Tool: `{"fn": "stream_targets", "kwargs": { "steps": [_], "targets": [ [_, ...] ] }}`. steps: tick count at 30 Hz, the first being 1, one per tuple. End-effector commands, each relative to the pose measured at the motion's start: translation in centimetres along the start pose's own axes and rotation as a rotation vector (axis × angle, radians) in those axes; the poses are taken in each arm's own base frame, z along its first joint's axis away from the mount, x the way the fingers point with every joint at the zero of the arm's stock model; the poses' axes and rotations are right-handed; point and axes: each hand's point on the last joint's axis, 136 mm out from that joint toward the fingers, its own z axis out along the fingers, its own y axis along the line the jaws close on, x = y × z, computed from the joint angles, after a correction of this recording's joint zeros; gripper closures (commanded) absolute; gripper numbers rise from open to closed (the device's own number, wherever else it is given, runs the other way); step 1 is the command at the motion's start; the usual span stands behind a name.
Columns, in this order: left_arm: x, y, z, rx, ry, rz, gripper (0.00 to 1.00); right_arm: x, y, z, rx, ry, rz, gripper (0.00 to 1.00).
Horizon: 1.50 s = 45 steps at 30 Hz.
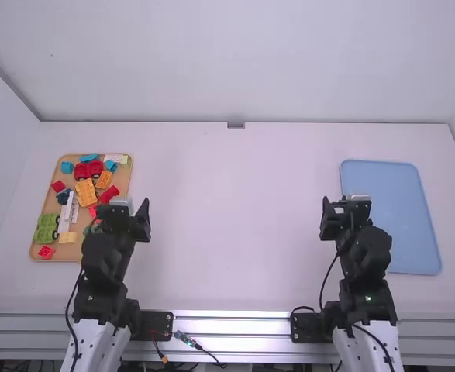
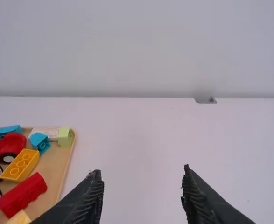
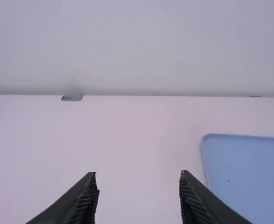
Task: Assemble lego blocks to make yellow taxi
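Taking twelve o'clock as away from the arm bases, the tan tray with rounded corners (image 1: 45, 209) lies at nine o'clock from the middle of the white table (image 1: 227, 217). It holds the loose plastic blocks. Around its own middle, a yellow wheeled block (image 1: 86, 191) sits near twelve o'clock, with a yellow studded brick (image 1: 104, 180) at one. Beyond them is a red wheeled block (image 1: 88, 170), toward twelve; a green wheeled block (image 1: 46, 228) lies at eight, and a red square brick (image 1: 46, 252) at seven.

A flat blue tray with rounded corners (image 1: 390, 217) lies at three o'clock from the table's middle, and a small grey bracket (image 1: 236, 125) at twelve, on the far edge.

In the high view, the left gripper (image 1: 123, 208) hides part of the tan tray's four o'clock side, and the right gripper (image 1: 346, 205) overlaps the blue tray's nine o'clock edge. Both arms point toward twelve, folded close above their bases. Each wrist view shows that gripper's two black fingers (image 2: 89, 198) standing wide apart.
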Motion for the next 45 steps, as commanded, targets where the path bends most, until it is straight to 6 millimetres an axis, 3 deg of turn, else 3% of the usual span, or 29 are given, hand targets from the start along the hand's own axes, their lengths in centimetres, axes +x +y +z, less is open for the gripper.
{"fn": "stream_targets", "kwargs": {
  "steps": [1,11,14,18,21,27,31,45],
  "targets": [
    [-1.8,-0.7,0.2,0.029,-0.021,-0.026,0.5,-2.2,0.3,0.1,-0.016,-0.019,-0.007,0.5],
    [-4.2,-1.3,2.2,0.053,-0.006,-0.074,0.31,-4.3,1.6,2.5,-0.079,0.06,-0.019,0.31],
    [-5.2,-1.5,3.3,0.063,0.002,-0.059,0.22,-4.8,2.5,4.4,-0.115,0.113,-0.036,0.21],
    [-5.2,-1.5,3.3,0.063,0.002,-0.059,0.22,-4.8,2.5,4.4,-0.115,0.113,-0.036,0.21],
    [-5.8,-1.7,4.2,0.07,0.009,-0.067,0.15,-4.8,3.0,5.9,-0.137,0.154,-0.043,0.15],
    [-6.4,0.1,5.6,-0.042,0.01,-0.078,0.08,-5.3,3.4,7.3,-0.157,0.18,-0.046,0.07],
    [-6.6,0.1,6.8,-0.044,0.009,-0.081,0.04,-5.5,3.7,8.1,-0.167,0.193,-0.047,0.03],
    [-6.0,4.2,11.2,-0.293,0.065,-0.064,0.01,-5.5,3.9,8.7,-0.175,0.209,-0.049,0.0]
  ]
}}
